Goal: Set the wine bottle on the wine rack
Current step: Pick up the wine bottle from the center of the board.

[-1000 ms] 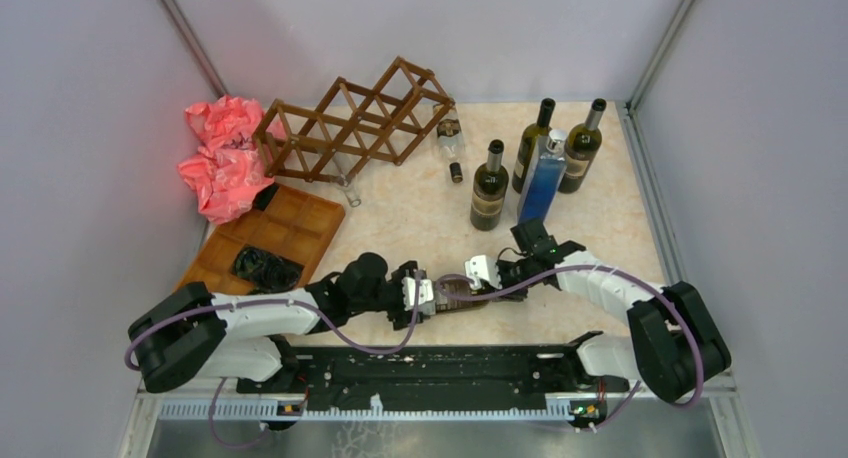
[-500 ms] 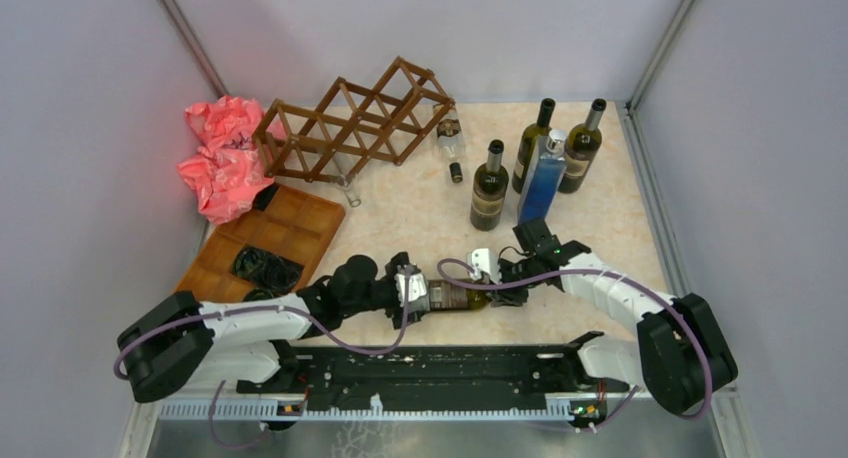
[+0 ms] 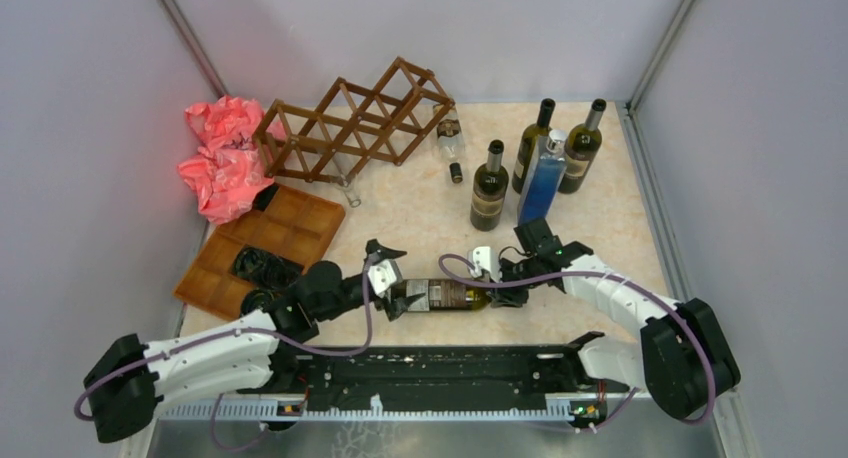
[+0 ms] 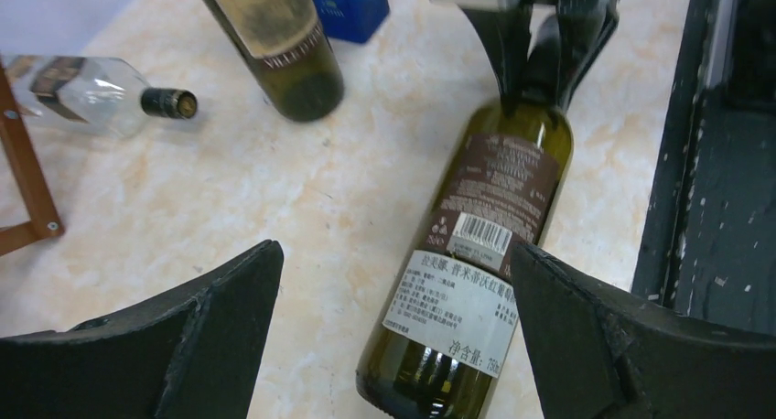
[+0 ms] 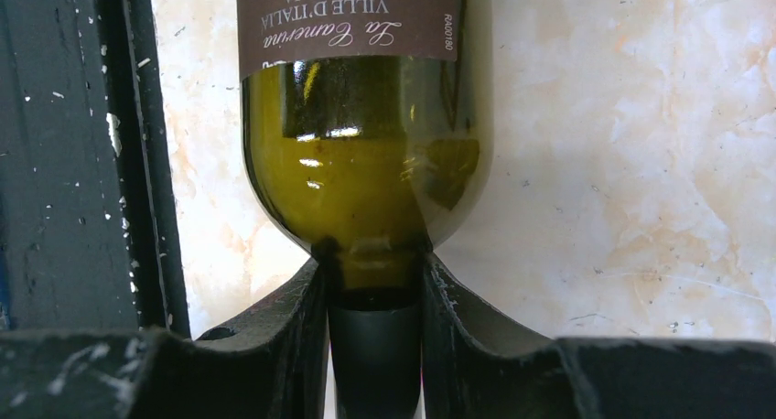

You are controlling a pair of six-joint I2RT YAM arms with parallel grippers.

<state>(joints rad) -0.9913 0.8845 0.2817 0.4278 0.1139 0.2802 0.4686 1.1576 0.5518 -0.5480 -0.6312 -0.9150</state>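
The wine bottle (image 3: 445, 296) lies on its side on the desk (image 3: 400, 208), well apart from the wine rack (image 3: 350, 123); the right gripper (image 3: 502, 294) is clenched on its neck; the left gripper (image 3: 390, 278) stands released, wide open, above its base.

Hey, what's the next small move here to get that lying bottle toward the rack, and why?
Probably pull the left claw back, clear of the wine bottle. It stands wide open above the bottle's base, while the right claw is shut on its neck, so the right arm alone has the grip. The bottle lies flat on the table, far from the wine rack.
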